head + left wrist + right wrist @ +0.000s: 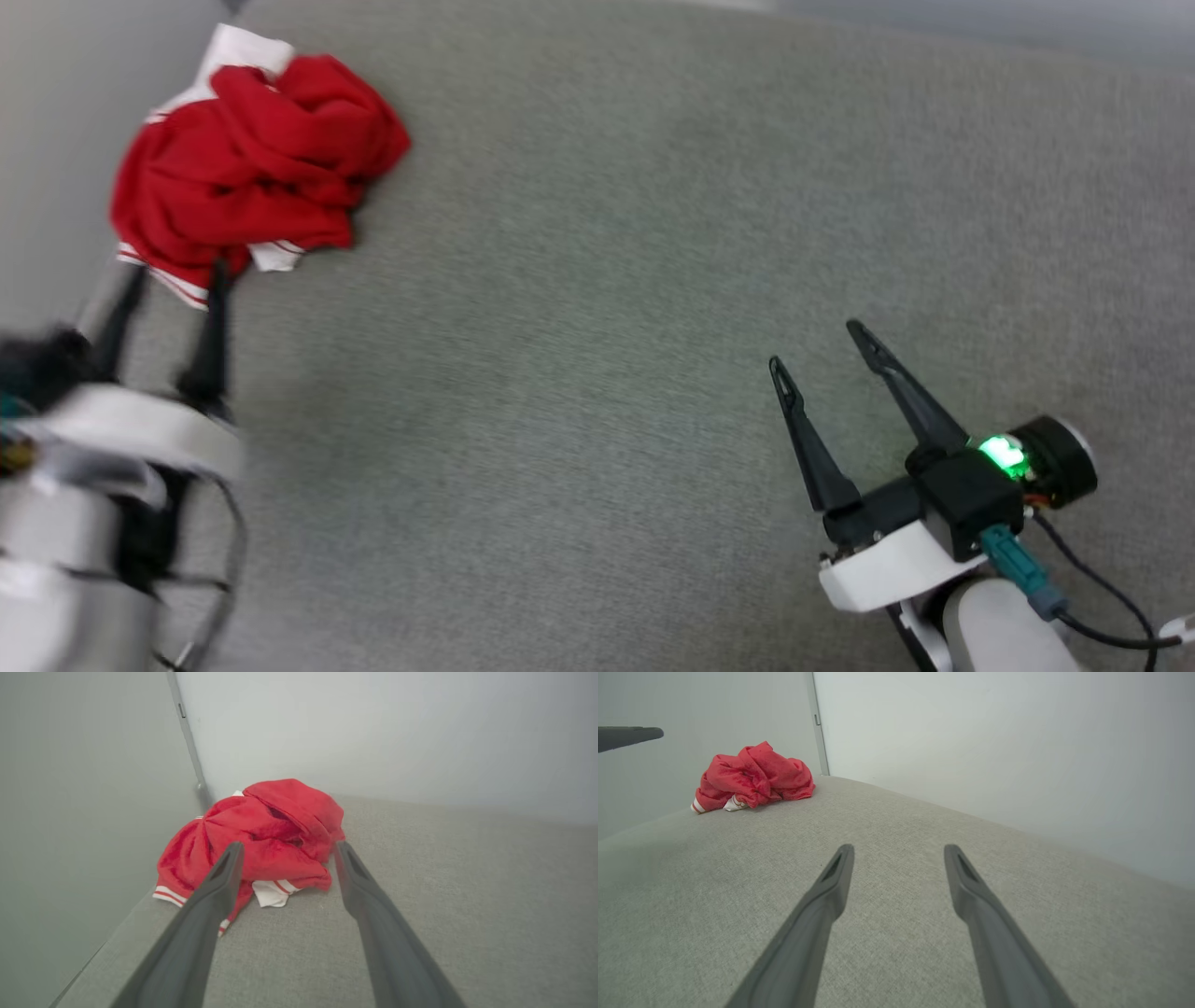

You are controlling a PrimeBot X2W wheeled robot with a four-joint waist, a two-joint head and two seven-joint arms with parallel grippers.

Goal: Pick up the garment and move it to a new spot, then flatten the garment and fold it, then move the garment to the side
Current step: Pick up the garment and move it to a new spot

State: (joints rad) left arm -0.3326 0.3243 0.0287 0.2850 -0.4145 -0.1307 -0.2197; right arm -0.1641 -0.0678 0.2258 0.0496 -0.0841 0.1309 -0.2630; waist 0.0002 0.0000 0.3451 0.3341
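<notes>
The garment [252, 168], a red T-shirt with white striped trim, lies crumpled in the far left corner of the grey surface. My left gripper [177, 275] is open, its fingertips at the heap's near edge with nothing between them. In the left wrist view the garment [261, 840] lies just beyond my open left gripper [287, 851]. My right gripper [822, 345] stands open over bare grey fabric at the lower right, far from the shirt. The right wrist view shows the garment [754, 777] far off at the upper left, beyond my open right gripper [899, 851].
A grey fabric surface [607, 280] spreads wide between the two arms. Pale walls [373, 728] meet at the corner right behind the shirt, and the left wall [47, 140] runs close beside my left arm. A cable [1092, 597] trails from the right wrist.
</notes>
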